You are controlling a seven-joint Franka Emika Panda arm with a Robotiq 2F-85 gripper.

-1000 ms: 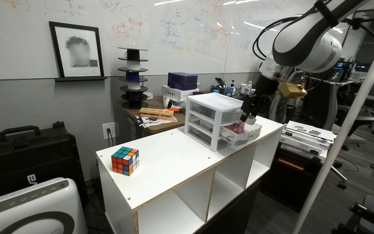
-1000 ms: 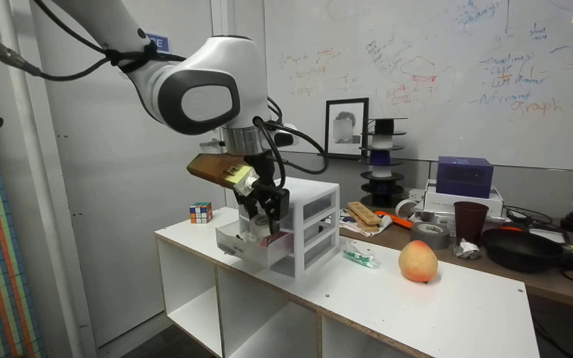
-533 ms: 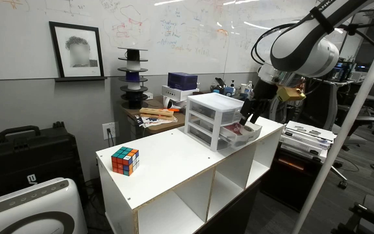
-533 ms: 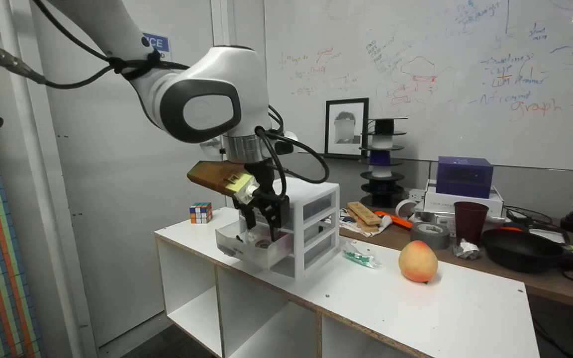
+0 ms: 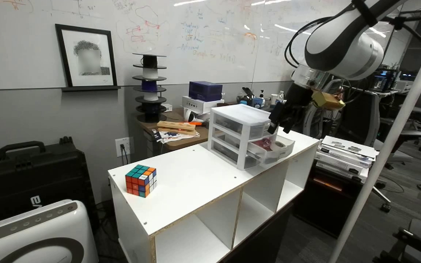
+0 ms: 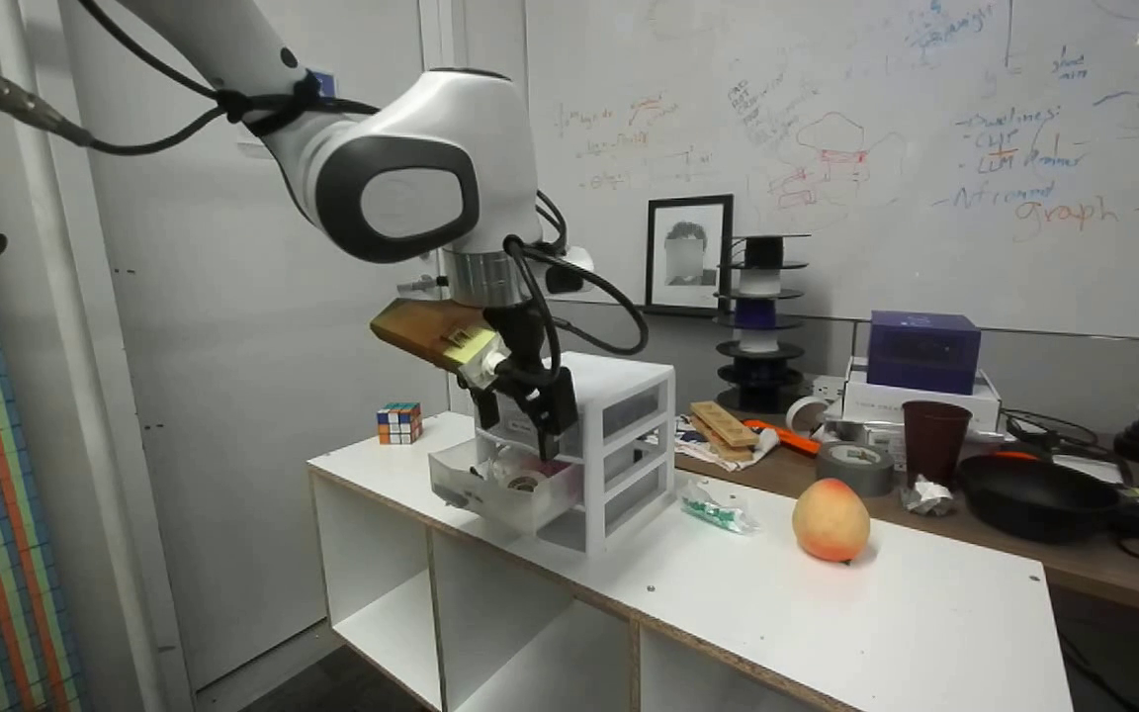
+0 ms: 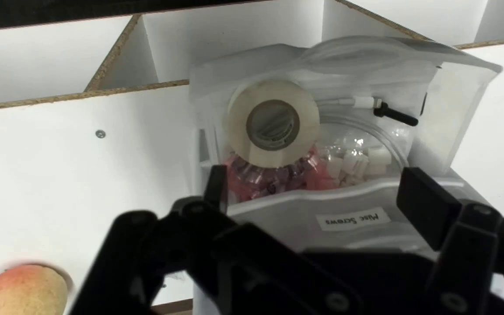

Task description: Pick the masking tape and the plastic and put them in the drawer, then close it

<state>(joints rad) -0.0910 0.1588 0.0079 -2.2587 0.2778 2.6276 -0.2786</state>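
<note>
Cream tape [image 7: 309, 127] lies in the open drawer [image 6: 490, 504].

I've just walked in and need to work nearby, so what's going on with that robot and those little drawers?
A robot arm hangs over a pulled-out drawer of the small drawer unit, its fingers apart and holding nothing. The masking tape lies inside that drawer. A clear and green plastic packet lies out on the white shelf, near the unit; it is probably the other thing meant for the drawer, which is not yet closed.
</note>
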